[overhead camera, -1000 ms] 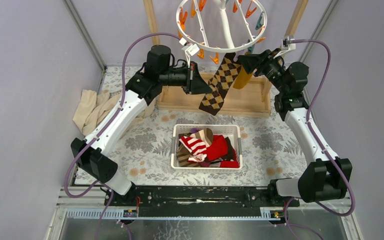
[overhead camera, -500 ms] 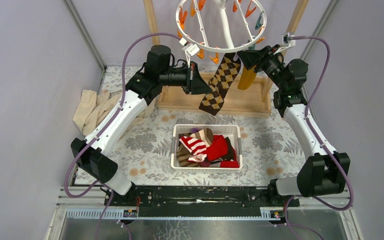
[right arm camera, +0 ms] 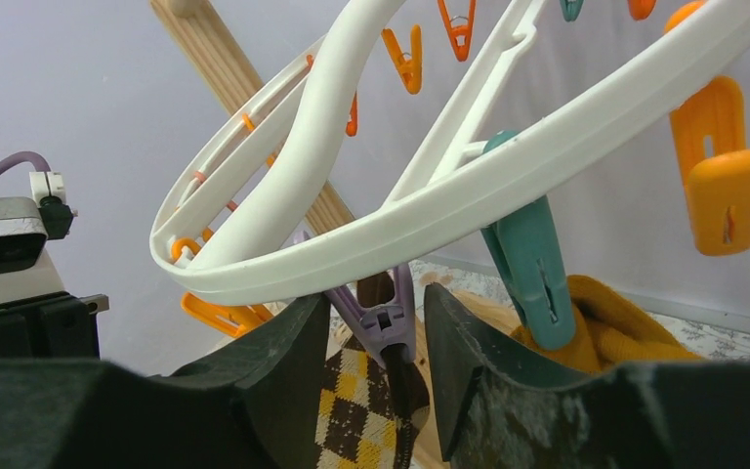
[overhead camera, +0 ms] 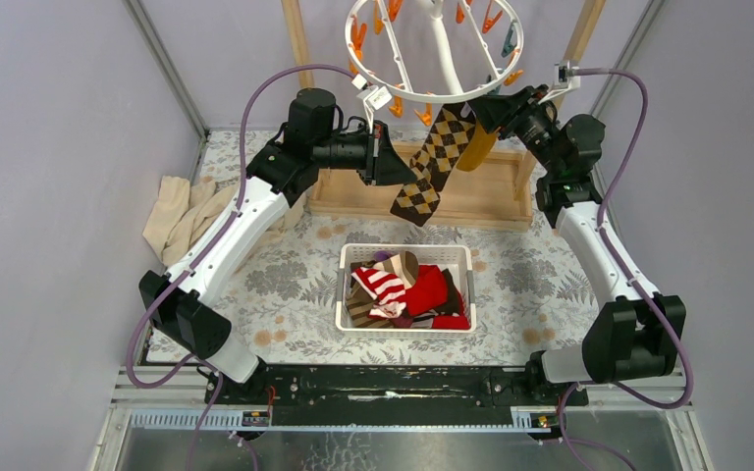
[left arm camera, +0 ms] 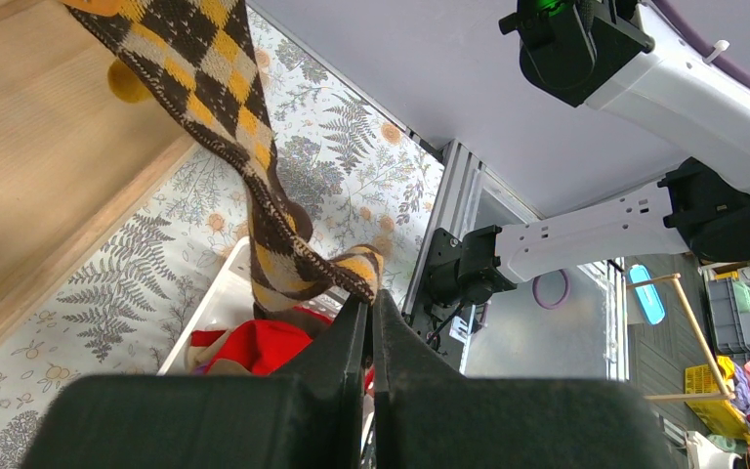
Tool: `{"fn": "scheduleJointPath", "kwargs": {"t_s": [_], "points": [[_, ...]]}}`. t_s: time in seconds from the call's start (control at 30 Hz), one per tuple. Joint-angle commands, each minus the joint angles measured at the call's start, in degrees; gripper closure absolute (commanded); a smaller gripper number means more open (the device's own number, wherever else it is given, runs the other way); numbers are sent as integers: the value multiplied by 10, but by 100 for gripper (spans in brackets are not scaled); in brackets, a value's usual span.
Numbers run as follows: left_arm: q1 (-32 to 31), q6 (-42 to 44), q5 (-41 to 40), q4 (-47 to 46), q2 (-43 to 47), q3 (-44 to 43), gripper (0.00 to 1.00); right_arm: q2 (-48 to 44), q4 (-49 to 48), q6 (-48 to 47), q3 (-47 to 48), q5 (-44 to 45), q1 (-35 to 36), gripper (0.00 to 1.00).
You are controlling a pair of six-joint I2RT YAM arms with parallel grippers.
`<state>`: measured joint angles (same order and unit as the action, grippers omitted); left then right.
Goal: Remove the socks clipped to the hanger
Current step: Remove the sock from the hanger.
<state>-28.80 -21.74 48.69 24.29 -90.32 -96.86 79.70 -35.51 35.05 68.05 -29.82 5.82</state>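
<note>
Right fingers [right arm camera: 273,391], risen to purple plastic clip [right arm camera: 383,318], open astride it (squeeze squarely); left fingers [left arm camera: 342,354] pinch brown argyle sock [left arm camera: 195,59].

I am seeing a brown-and-yellow argyle sock [overhead camera: 432,162], a mustard sock [right arm camera: 613,324], an orange clip [right arm camera: 724,186], a teal clip [right arm camera: 533,278] and a purple clip [right arm camera: 384,319] on the white hanger [overhead camera: 443,54], and a red sock [overhead camera: 428,289] and a red-and-white striped sock [overhead camera: 382,285] in the white basket [overhead camera: 404,249].

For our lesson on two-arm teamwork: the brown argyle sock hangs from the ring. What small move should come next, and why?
Probably the right end effector should squeeze the purple clip open. Its jaws stand open either side of that clip, which holds the argyle sock at its top, while the left end effector is shut on the sock's lower end, ready to pull.
</note>
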Motion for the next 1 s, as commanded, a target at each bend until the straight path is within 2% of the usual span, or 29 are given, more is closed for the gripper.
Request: {"fn": "scheduleJointPath", "kwargs": {"t_s": [0.0,0.13,0.23,0.37,0.47,0.57,0.7,0.77,0.87,0.97], "points": [[5,-3,13,4,-1,-18,96,0,-45,9,31,-14,-3,56],[6,-3,14,3,-1,-18,96,-1,-46,9,31,-17,-3,65],[6,-2,13,3,0,-17,96,-1,-46,10,31,-21,-3,78],[6,-2,14,4,1,-16,96,0,-46,11,31,-25,-3,89],[6,-2,14,4,2,-15,96,0,-46,12,31,-24,-3,92],[6,-3,14,3,5,-15,96,0,-45,13,30,-24,-3,89],[6,-6,15,4,9,-16,96,0,-38,16,30,-29,-3,76],[6,-8,15,3,12,-15,96,-2,-35,16,26,-29,-3,64],[6,-10,16,3,17,-12,96,-11,-31,15,16,-26,-3,51],[6,-14,17,3,25,-7,96,-22,-22,10,6,-24,-3,45]]}}
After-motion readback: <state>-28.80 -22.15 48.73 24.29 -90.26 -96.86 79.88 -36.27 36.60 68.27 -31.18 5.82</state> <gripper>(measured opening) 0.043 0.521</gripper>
